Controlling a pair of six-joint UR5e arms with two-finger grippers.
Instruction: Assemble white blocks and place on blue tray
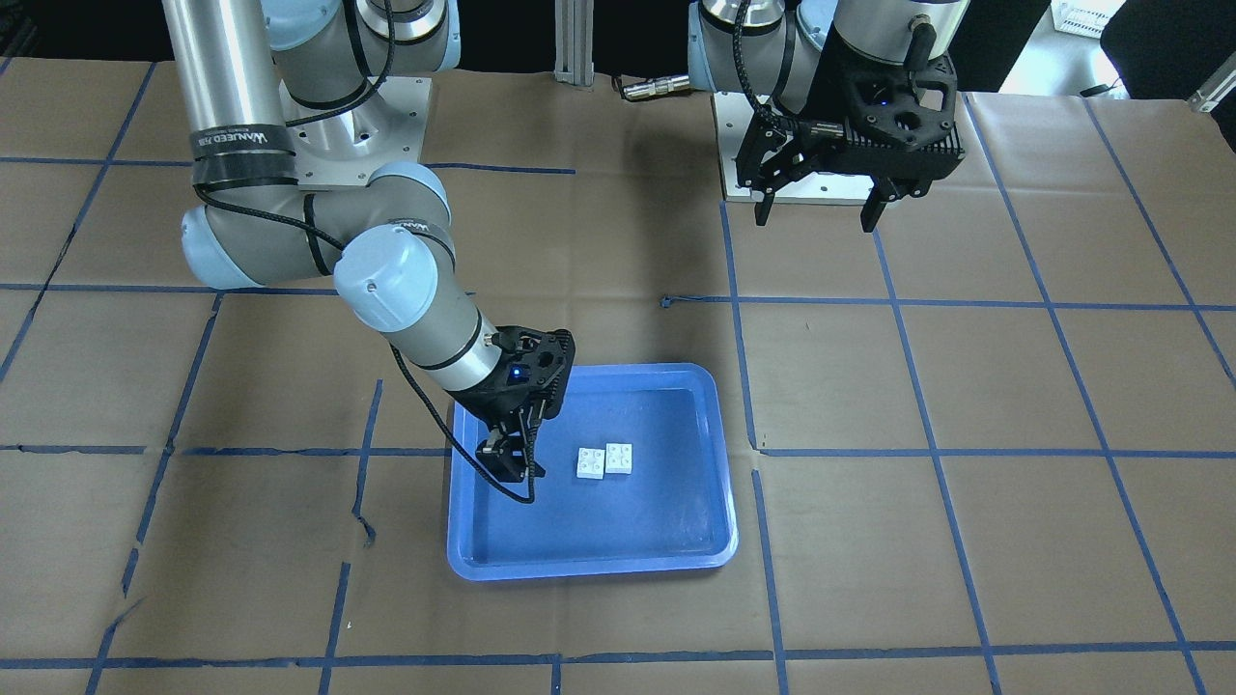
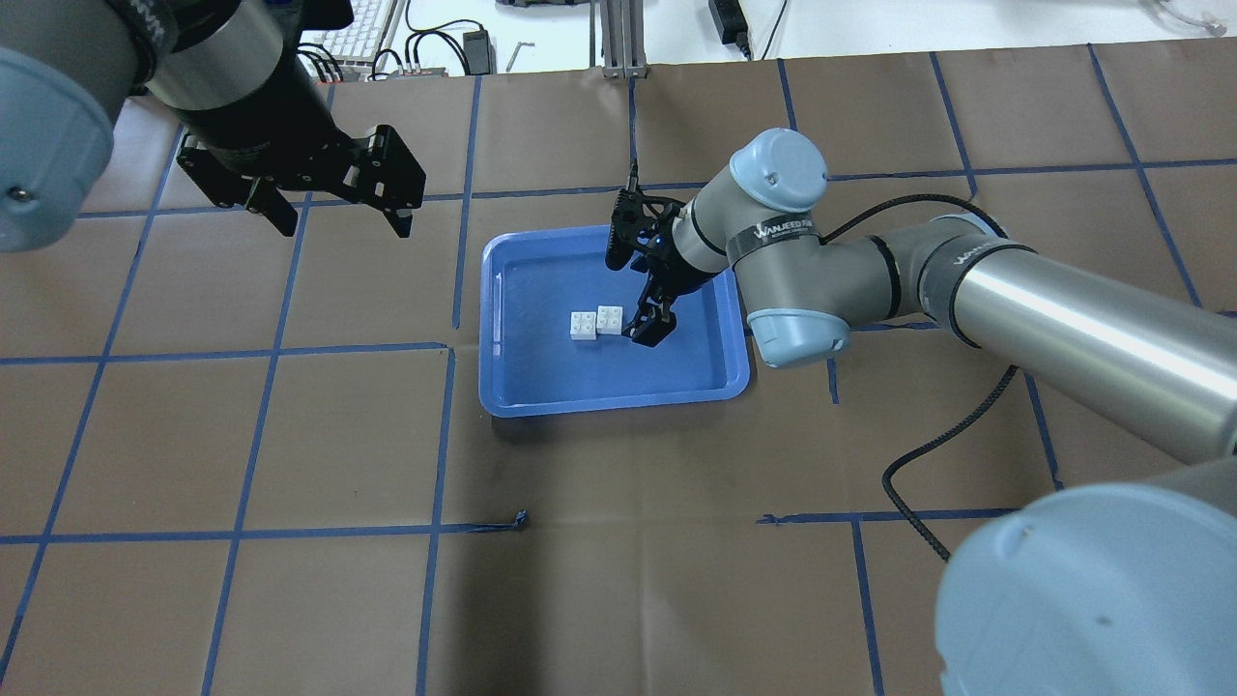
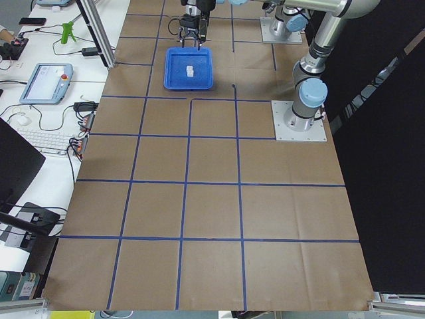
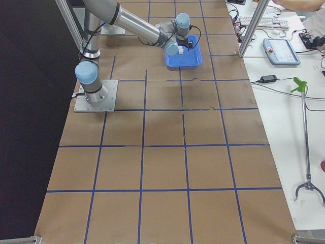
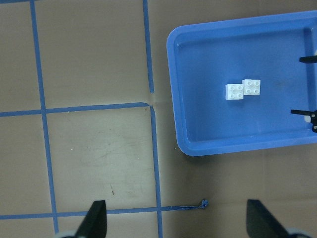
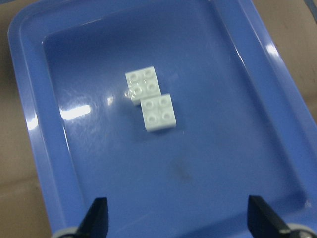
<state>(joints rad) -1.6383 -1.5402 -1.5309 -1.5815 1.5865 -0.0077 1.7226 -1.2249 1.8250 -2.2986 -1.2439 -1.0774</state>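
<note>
We show the white blocks (image 6: 158,113), four-studded squares touching side by side, in the blue tray (image 6: 223,158); left gripper (image 1: 819,216) and right gripper (image 6: 177,210) fingers spread, empty.

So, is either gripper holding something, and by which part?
Nothing is held. The left gripper and the right gripper are open and empty; the white blocks lie free in the blue tray.
</note>
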